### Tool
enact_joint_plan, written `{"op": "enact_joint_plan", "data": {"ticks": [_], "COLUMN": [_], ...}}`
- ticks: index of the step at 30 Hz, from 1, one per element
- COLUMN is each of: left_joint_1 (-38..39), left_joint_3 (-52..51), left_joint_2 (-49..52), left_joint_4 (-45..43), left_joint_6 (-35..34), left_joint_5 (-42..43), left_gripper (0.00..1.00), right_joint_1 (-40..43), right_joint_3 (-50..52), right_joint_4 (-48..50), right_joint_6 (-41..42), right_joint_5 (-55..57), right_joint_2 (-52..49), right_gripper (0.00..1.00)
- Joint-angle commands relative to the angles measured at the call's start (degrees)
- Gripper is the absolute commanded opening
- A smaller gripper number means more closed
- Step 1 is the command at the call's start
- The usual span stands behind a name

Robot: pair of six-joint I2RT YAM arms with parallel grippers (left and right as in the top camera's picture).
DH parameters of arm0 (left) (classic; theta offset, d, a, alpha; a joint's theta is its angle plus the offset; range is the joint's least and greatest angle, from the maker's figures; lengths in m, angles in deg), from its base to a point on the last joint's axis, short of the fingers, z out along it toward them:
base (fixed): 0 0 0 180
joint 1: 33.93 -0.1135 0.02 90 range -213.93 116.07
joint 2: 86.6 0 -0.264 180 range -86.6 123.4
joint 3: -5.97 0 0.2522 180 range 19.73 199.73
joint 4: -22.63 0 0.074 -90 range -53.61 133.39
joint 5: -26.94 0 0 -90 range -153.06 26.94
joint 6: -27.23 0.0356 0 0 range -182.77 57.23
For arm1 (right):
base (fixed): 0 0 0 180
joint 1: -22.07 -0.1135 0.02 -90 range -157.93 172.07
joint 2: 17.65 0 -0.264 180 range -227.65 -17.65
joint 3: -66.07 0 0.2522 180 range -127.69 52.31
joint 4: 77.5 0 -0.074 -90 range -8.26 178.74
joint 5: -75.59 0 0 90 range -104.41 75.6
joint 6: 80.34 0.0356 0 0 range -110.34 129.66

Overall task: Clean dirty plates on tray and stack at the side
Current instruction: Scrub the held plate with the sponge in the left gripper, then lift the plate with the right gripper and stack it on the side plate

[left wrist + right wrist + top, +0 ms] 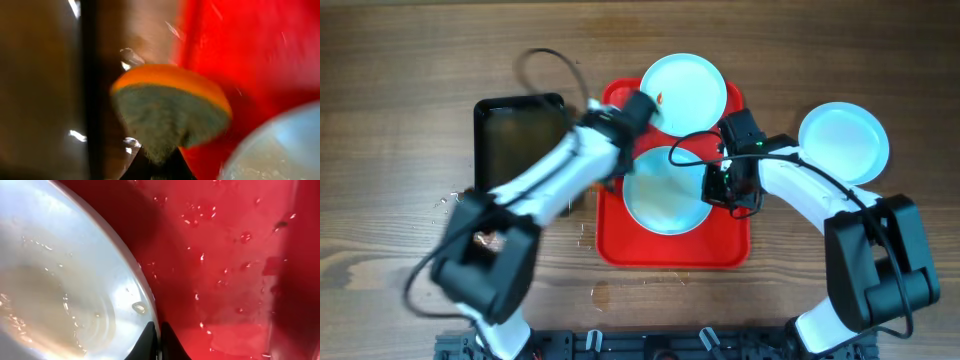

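Three in all: middle plate (665,198) and far plate (690,88) on the tray (670,252), third plate (843,142) right of it. The tray lies lengthwise toward the robot. Wrist views alone show the left gripper (159,162) pinching a sponge (170,107) and the right gripper (159,336) clamping the middle plate's rim.

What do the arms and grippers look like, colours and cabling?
Both have white link shells, black joints and black bases. Left arm is motion-blurred; right arm shows a small green light near the wrist. Thin black cables loop off each. Left gripper and right gripper: dark, tapered fingertips.
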Motion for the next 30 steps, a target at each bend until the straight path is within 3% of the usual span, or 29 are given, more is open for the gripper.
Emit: {"op": "enact_joint_plan", "data": {"ticks": [1, 5, 6, 7, 8, 9, 10, 13, 14, 15, 16, 19, 26, 30], "left_joint_1": [-7.13, -18.82, -21.99, -24.17, -26.49, -28.00, -29.16, -30.36, -30.34, -30.34, -30.36, -30.34, -30.34, -30.34], "left_joint_3": [0.52, 0.15, -0.81, -1.92, -3.72, -5.33, -7.21, -10.12, -10.16, -10.14, -9.77, -6.84, -6.78, -6.82], "left_joint_2": [-9.27, -12.09, -11.54, -11.04, -10.27, -9.79, -9.35, -9.05, -9.05, -9.25, -9.84, -14.08, -24.00, -24.59], "left_joint_4": [0.42, 4.13, 4.09, 3.50, 2.19, 0.72, -0.94, -2.84, -2.82, -2.84, -2.56, -0.33, 0.76, 0.94], "left_joint_6": [4.72, 9.03, 9.90, 9.97, 11.15, 12.35, 12.31, 12.31, 12.31, 12.33, 12.33, 12.33, 12.33, 12.31], "left_joint_5": [9.16, 10.54, 10.54, 10.95, 13.31, 15.85, 17.25, 17.99, 17.99, 18.69, 20.20, 24.98, 26.73, 26.73], "left_gripper": [0.04, 0.04, 0.04, 0.04, 0.04, 0.04, 0.04, 0.05, 0.12, 0.28, 0.77, 0.79, 0.82, 0.83], "right_joint_1": [0.44, 0.44, 0.42, 0.42, 0.42, 0.42, 0.44, 0.44, 0.31, -0.11, -1.88, -7.37, -19.61, -24.39], "right_joint_3": [0.70, 0.70, 0.70, 0.70, 0.70, 0.70, 0.70, -0.52, -2.08, -3.93, -5.33, -5.33, -5.22, -5.22], "right_joint_4": [-0.48, 1.05, 2.10, 2.67, 3.02, 3.50, 3.91, 2.62, 0.66, -1.38, -2.62, -2.95, -2.99, -3.48], "right_joint_6": [-0.04, -7.13, -9.86, -12.13, -13.09, -13.05, -12.96, -12.90, -13.03, -13.49, -15.93, -16.04, -16.06, -16.11], "right_joint_5": [6.36, 6.29, 5.29, 3.89, 3.72, 4.31, 4.35, 6.64, 9.33, 13.14, 20.17, 33.48, 63.49, 67.12], "right_joint_2": [-0.98, -0.98, -0.98, -1.01, -1.09, -1.22, -1.22, 0.39, 2.51, 6.19, 14.10, 23.04, 23.12, 23.12], "right_gripper": [0.04, 0.04, 0.11, 0.32, 0.28, 0.12, 0.04, 0.04, 0.04, 0.04, 0.04, 0.04, 0.04, 0.04]}}
